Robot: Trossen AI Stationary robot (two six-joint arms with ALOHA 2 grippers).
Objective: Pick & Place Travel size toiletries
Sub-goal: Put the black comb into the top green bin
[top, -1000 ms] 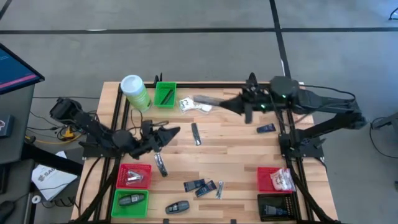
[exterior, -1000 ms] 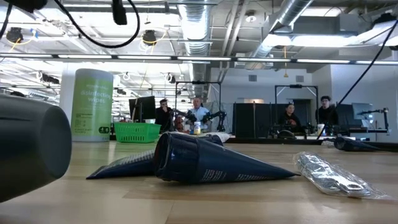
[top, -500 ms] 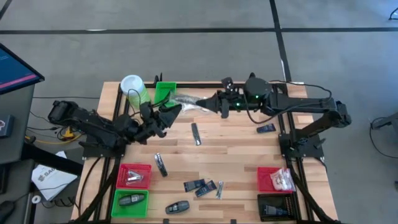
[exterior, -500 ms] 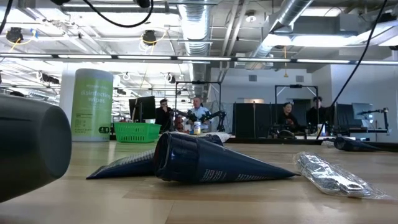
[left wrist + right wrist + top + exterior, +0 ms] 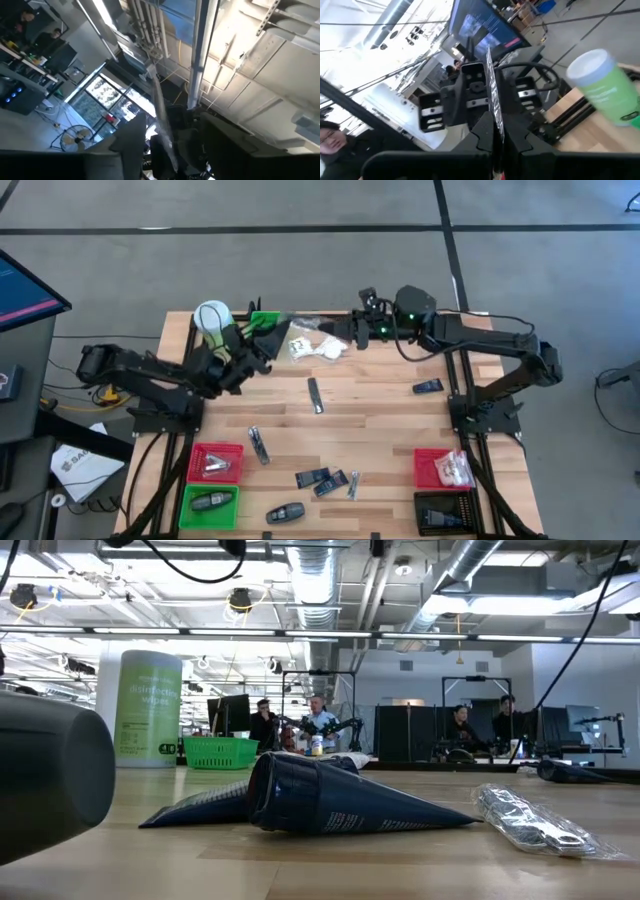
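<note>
My right gripper (image 5: 347,333) is raised over the table's far middle, shut on a slim silvery packet (image 5: 312,328) that sticks out toward the left arm. My left gripper (image 5: 268,332) is raised by the far green bin (image 5: 262,320), open. The packet's free end (image 5: 161,117) stands between its fingers; whether they touch it I cannot tell. White sachets (image 5: 312,348) lie below the packet. More toiletries lie on the table: dark packets (image 5: 315,395) (image 5: 428,387) (image 5: 313,478), silvery ones (image 5: 257,445) (image 5: 352,485) and a black oval piece (image 5: 285,512). My right gripper pinches one end of the silvery packet (image 5: 495,127) between its two fingers (image 5: 482,137). The fingers come level from the table's right side, along the packet. The packet stands on edge, reaches out past the fingertips and is lifted clear of the table.
A tall green canister (image 5: 216,322) stands at the far left corner beside the green bin. Red (image 5: 215,463) and green (image 5: 208,502) bins sit near left; red (image 5: 443,468) and black (image 5: 445,512) bins near right. In the low view a dark packet (image 5: 330,802) lies close.
My right gripper has carried the silvery packet toward the table's left and a little toward the far edge. My left gripper has risen and swung toward the far edge, up to the far green bin, and has rolled. The packet's free end now reaches it.
</note>
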